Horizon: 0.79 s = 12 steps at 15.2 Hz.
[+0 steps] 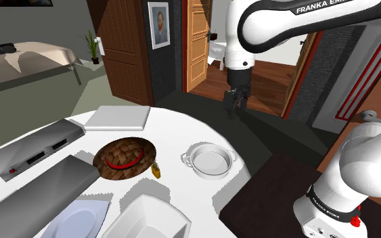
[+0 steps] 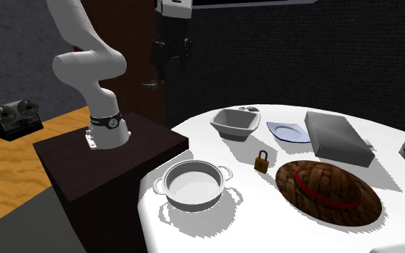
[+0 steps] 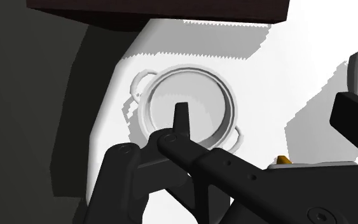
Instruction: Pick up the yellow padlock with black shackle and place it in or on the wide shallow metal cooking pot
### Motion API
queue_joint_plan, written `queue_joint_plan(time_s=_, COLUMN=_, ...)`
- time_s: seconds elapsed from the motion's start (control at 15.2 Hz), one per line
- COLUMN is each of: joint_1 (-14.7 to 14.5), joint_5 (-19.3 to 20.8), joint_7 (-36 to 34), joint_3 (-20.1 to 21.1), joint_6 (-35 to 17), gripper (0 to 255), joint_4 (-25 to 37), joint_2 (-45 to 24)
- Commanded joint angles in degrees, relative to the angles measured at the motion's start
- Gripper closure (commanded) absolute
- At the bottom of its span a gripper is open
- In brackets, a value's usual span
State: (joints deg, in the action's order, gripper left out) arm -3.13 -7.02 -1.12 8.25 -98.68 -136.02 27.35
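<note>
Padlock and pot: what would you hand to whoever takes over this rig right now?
Hand: open, empty, raised high beyond the table's edge, away from both things.
Padlock: upright on the table, between the pot and a brown hat.
Pot: empty, near the table edge closest to the stand.
Done: nothing yet.
Left: come down to the padlock, grip it, lift it, set it in the pot.
</note>
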Motion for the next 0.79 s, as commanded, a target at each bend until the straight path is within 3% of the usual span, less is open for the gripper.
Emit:
queue_joint_plan(time_s=0.0, joint_1=-0.24, joint_5=-0.39, joint_7=-1.6, joint_3=1.29, joint_6=-3.29, gripper=0, joint_4=0.89, joint_2=-4.12)
queue_joint_plan(time_s=0.73, joint_1=-1.88, joint_5=1.63, joint_7=-11.31, joint_3=6.66, joint_6=-15.84, gripper=0, joint_4=11.59, joint_2=-27.76)
